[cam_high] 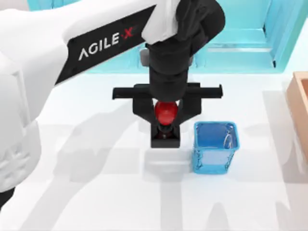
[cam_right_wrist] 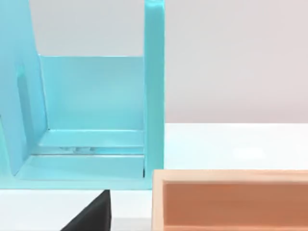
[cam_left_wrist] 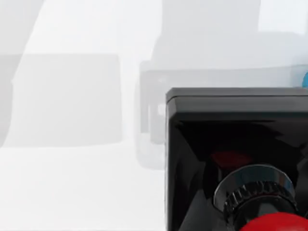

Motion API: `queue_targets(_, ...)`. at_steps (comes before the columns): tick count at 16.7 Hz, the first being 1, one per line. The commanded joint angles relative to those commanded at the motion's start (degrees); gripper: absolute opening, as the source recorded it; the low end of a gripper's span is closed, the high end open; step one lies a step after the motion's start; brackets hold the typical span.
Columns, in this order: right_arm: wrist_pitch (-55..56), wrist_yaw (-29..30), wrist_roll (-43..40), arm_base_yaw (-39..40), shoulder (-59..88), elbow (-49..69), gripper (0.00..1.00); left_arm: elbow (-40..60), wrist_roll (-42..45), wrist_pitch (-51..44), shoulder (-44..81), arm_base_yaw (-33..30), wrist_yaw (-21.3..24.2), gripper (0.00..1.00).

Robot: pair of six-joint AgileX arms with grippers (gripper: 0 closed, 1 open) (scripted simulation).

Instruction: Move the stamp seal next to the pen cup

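Red stamp seal point(cam_high: 165, 111) half-hidden by left jaws point(cam_high: 165, 115).

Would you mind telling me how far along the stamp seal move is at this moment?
Largely done: the stamp seal already stands just left of the pen cup, a narrow gap apart. In hand: the left gripper is closed around its red knob from above. Left: open the fingers and lift away. Whether the base rests on the table is unclear.

Looking like a rendered office desk: plain white table point(cam_high: 96, 192), light-blue shelf unit point(cam_right_wrist: 96, 120), wooden tray point(cam_right_wrist: 231, 197), pen cup point(cam_high: 215, 147), stamp seal point(cam_high: 165, 120).
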Motion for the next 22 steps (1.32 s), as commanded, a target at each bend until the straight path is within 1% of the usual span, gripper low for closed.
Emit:
queue_targets(4,0.0,0.0,0.0,0.0,0.0,0.0,1.00,-0.3,0.0,0.4,-0.1,0.0,-0.1,0.00)
queue_targets(17,0.0,0.0,0.0,0.0,0.0,0.0,1.00,-0.3,0.0,0.4,-0.1,0.0,-0.1,0.98)
queue_targets(18,0.0,0.0,0.0,0.0,0.0,0.0,1.00,-0.3,0.0,0.4,-0.1,0.0,-0.1,1.00)
queue_targets(22,0.0,0.0,0.0,0.0,0.0,0.0,1.00,-0.3,0.0,0.4,-0.1,0.0,-0.1,1.00)
